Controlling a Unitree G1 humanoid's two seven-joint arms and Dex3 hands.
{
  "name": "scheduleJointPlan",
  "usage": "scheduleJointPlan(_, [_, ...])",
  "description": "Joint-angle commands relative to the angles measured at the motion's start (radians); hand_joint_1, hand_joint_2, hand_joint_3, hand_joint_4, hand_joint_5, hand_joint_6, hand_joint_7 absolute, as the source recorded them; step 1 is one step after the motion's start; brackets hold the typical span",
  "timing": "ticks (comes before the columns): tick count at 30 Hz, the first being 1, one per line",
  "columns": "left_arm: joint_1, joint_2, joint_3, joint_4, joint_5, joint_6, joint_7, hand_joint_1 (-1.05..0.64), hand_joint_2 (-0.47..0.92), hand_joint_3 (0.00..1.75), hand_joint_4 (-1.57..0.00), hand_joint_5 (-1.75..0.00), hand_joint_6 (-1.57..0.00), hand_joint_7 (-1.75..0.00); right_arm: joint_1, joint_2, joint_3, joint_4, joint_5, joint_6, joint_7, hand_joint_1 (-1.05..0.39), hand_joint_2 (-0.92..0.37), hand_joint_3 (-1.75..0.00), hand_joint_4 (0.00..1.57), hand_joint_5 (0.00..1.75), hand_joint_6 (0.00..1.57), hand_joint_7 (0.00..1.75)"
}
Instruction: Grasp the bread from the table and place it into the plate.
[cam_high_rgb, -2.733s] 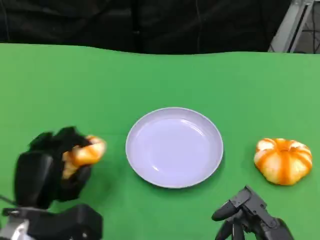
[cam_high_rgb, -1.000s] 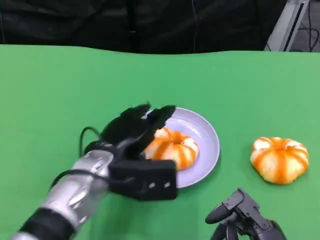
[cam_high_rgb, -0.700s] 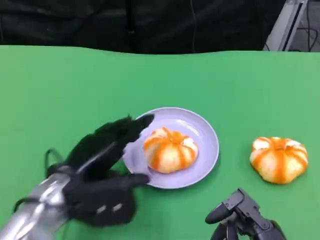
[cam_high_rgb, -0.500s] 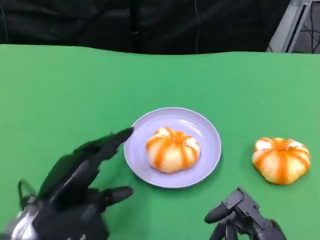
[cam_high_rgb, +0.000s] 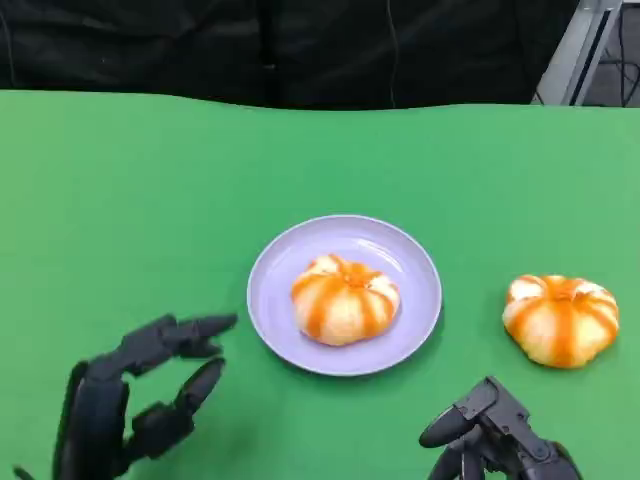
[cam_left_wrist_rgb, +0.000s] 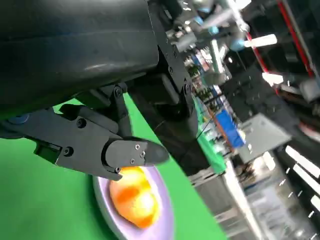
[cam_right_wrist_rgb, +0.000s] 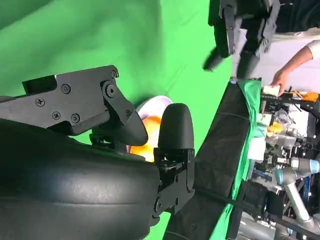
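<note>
Bread (cam_high_rgb: 345, 299) sits in the middle of the plate (cam_high_rgb: 420, 258) at frame centre, with a second bun (cam_high_rgb: 560, 320) at right on the table (cam_high_rgb: 150, 180). Left hand (cam_high_rgb: 130, 400), lower left, is spread and empty; right hand (cam_high_rgb: 495, 445), lower right, holds nothing I can see. The second bun lies well clear of the plate.

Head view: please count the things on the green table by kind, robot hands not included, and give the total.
Bread: 2, one on the plate and one on the cloth at the right
Plate: 1, lilac
Total: 3
</note>
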Motion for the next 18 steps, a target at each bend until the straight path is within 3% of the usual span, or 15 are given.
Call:
scheduleJointPlan(1, [0.039, -0.031, 0.014, -0.026, -0.062, 0.037, -0.055, -0.09, 0.57, 1.1, -0.89, -1.46, -0.94, -1.01, 0.009, -0.015, -0.015, -0.016, 0.016, 0.01, 0.006, -0.06, -0.92, -1.16, 0.36, 1.75, 0.15, 1.75])
scheduleJointPlan(4, [0.031, -0.044, 0.029, -0.011, -0.057, 0.02, -0.071, -0.08, 0.53, 1.18, -0.89, -1.51, -0.94, -1.09, 0.008, -0.017, -0.018, -0.014, 0.015, 0.005, 0.007, -0.06, -0.92, -1.16, 0.36, 1.75, 0.15, 1.75])
scheduleJointPlan(6, [0.019, -0.057, 0.038, 0.013, -0.059, -0.001, -0.077, -0.07, 0.44, 1.34, -0.87, -1.63, -0.89, -1.36, 0.007, -0.021, -0.023, -0.009, 0.015, -0.006, 0.007, -0.05, -0.92, -1.16, 0.35, 1.75, 0.15, 1.75])
scheduleJointPlan(8, [0.016, -0.066, 0.041, 0.023, -0.078, -0.008, -0.098, -0.06, 0.43, 1.36, -0.85, -1.67, -0.85, -1.47, 0.008, -0.022, -0.025, -0.008, 0.017, -0.009, 0.009, -0.05, -0.92, -1.16, 0.35, 1.75, 0.15, 1.75])
scheduleJointPlan(18, [0.006, -0.087, 0.071, 0.054, -0.093, -0.037, -0.151, -0.07, 0.45, 1.29, -0.83, -1.68, -0.8, -1.5, 0.01, -0.025, -0.028, -0.002, 0.03, -0.016, 0.019, -0.06, -0.92, -1.16, 0.35, 1.75, 0.15, 1.75])
